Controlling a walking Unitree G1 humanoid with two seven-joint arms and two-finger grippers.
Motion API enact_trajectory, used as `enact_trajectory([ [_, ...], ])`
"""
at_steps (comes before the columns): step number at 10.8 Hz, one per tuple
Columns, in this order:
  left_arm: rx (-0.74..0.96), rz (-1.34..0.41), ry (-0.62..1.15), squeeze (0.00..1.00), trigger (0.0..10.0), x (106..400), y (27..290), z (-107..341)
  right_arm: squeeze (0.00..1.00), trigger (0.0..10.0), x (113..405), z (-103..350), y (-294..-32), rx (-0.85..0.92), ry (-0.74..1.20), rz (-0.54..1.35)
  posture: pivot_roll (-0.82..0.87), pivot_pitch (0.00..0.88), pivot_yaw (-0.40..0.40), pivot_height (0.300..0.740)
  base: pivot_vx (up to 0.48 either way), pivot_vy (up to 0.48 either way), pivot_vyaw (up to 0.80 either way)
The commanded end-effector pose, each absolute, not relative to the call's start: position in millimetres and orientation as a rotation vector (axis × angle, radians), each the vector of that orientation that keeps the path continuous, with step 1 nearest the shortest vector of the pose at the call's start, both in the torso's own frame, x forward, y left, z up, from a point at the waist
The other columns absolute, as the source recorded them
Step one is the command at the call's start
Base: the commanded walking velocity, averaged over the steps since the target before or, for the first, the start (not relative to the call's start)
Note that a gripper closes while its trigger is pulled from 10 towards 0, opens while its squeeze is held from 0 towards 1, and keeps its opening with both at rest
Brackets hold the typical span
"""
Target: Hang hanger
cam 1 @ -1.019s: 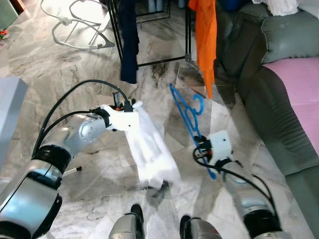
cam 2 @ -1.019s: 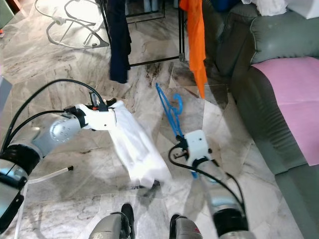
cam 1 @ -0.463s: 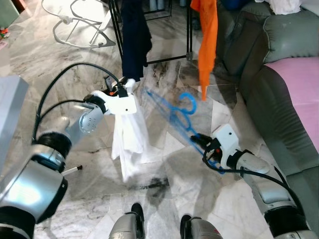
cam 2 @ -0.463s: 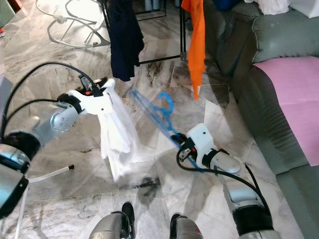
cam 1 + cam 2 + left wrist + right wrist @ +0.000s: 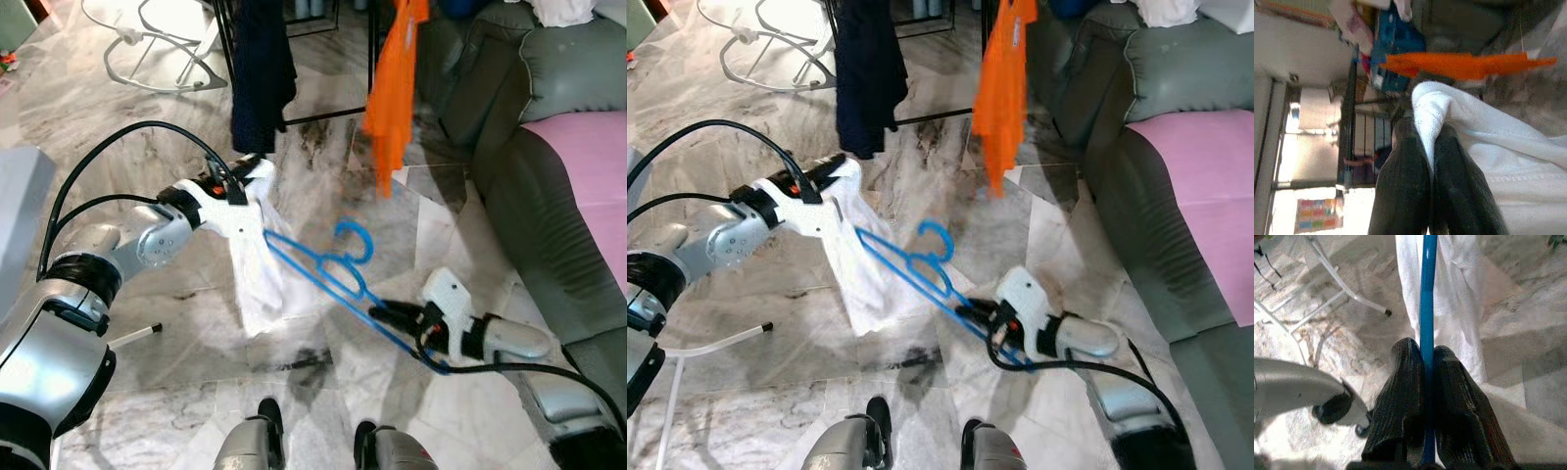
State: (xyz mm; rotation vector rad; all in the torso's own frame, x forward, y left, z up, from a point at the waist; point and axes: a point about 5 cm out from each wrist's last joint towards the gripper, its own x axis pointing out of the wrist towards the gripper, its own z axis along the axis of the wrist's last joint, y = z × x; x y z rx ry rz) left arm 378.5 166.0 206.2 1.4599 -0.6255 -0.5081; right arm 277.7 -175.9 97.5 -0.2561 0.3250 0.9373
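Hanger [image 5: 323,269], blue plastic, clamped at its lower end between the two black fingers of the right gripper [image 5: 394,315], held in the air above the marble floor [image 5: 118,127]. Seen along the right wrist view as a blue bar [image 5: 1426,308] running straight out from between the shut fingers [image 5: 1403,396]. Long axis stretching away from that gripper toward the robot's left and slightly upward, hook [image 5: 355,242] standing up near the middle of the span. Far tip reaching into, or touching, the white garment [image 5: 257,279]; exactly how far in, impossible to tell.

Garment pinched at its top edge by the left gripper [image 5: 242,186], fingers [image 5: 1403,181] closed on a fold of white cloth [image 5: 1449,112], rest of the cloth hanging down below. Far end of the hanger just beside and a little below that left gripper, so left arm nearer the working tip, right arm at the handle end.

Right forearm low and stretched nearly level toward the left. Left arm bent, reaching forward and inward.

Beyond both: black rack [image 5: 227,59] with a dark garment [image 5: 260,69] and an orange one [image 5: 394,88]; grey sofa [image 5: 549,186] out past the right arm.

Likely next: threading the tip deeper into the garment's opening.
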Motion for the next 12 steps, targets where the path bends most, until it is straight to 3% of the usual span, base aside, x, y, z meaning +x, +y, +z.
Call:
enact_trajectory([
  [1,1.458,-0.515,-0.687,0.00,10.0,377,168,219,0.00,10.0,271,95,-172,-0.264,0.347,0.982,-0.12,0.295,0.068,0.740,0.000,0.000,0.00],
  [6,1.405,-0.553,-0.735,0.00,10.0,373,164,221,0.00,10.0,271,87,-181,-0.264,0.389,0.932,-0.12,0.290,0.070,0.740,0.000,0.000,0.00],
  [12,1.306,-0.617,-0.843,0.00,10.0,364,146,219,0.00,10.0,290,57,-202,-0.043,0.453,0.613,-0.10,0.285,0.067,0.740,0.000,0.000,0.00],
])
